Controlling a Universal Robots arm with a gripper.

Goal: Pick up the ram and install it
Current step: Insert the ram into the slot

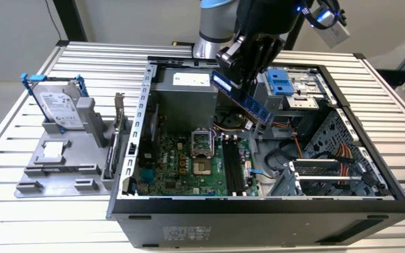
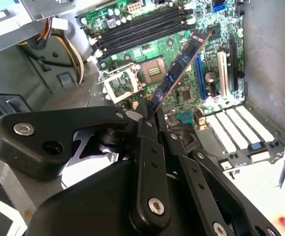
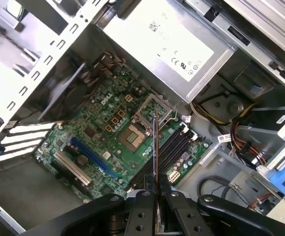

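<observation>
Exterior view: the gripper is clamped around the middle of the ram. The ram slants downward between the fingertips, suspended above the motherboard.

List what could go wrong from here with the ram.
1. The gripper holds the ram near its middle, so it may pivot or slip.
2. The ram is tilted and not lined up with the slots; it could meet a slot skewed and jam.
3. Its low end looks close to cables, which might snag it.
</observation>
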